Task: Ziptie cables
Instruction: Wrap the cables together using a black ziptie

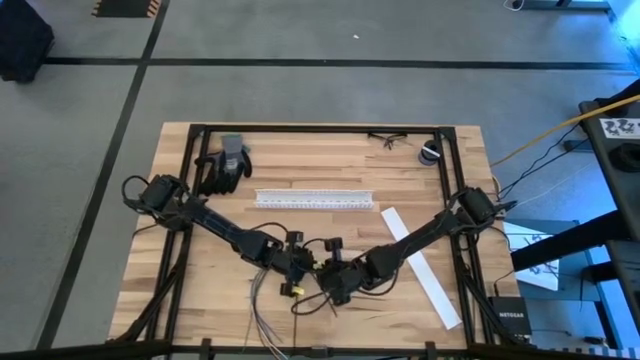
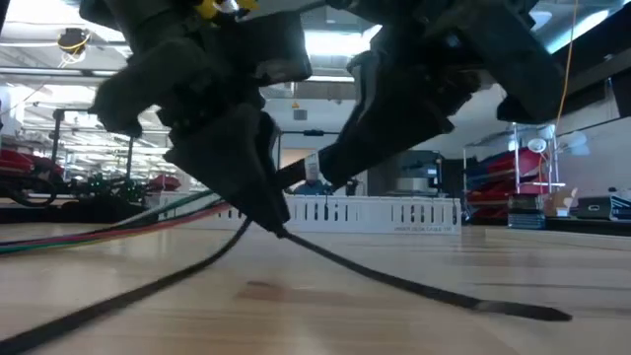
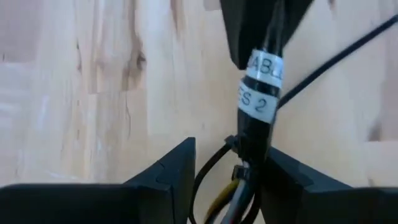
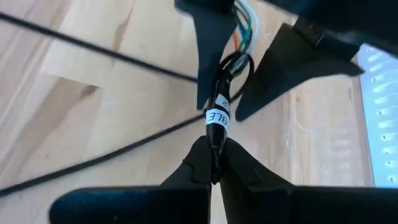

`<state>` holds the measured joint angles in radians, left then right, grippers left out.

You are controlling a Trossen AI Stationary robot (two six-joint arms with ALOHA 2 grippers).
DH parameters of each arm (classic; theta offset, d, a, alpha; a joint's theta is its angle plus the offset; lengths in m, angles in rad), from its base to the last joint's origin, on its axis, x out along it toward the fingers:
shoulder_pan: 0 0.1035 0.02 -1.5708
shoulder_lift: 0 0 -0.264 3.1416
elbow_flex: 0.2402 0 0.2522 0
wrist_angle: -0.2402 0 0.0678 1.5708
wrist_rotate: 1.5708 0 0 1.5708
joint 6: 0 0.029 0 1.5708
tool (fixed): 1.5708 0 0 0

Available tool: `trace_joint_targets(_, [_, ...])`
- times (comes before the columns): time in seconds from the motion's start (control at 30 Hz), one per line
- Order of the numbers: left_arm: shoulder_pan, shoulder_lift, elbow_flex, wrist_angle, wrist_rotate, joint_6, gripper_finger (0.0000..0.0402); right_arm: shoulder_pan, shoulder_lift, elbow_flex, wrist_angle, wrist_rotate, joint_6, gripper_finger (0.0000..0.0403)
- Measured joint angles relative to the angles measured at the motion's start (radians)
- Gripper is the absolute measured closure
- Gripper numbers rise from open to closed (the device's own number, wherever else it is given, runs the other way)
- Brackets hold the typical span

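Near the white channel (image 1: 316, 199), the left claw (image 3: 227, 180) is part open around the cables (image 3: 256, 112), the right claw (image 4: 214, 163) pinches their sleeve, and a ziptie (image 4: 235, 65) loops them, seemingly untightened.

A pale butcher-block counter (image 1: 330, 170) stands on grey floor (image 1: 300, 95) crossed by black tape lines (image 1: 330, 64). Beyond the counter's far edge, the level view opens onto a bright workshop hall with ceiling strip lights (image 2: 335, 41), red equipment (image 2: 513, 177) and cluttered benches. A yellow cable (image 1: 545, 135) trails beside the counter's right edge.
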<state>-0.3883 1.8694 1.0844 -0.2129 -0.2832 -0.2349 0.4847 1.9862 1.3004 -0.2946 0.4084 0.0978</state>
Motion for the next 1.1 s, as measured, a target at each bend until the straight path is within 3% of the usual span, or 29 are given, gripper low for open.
trace_joint_targets(0.7, [-0.140,-0.043,0.026,-0.411,-0.010,-0.270,0.0265,0.000,-0.022,0.184,-0.430,0.061,-0.001,0.0394])
trace_joint_targets(1.1, [-0.269,-0.044,0.025,-0.505,-0.011,-0.464,0.0265,0.000,-0.022,0.209,-0.579,0.055,0.002,0.0393])
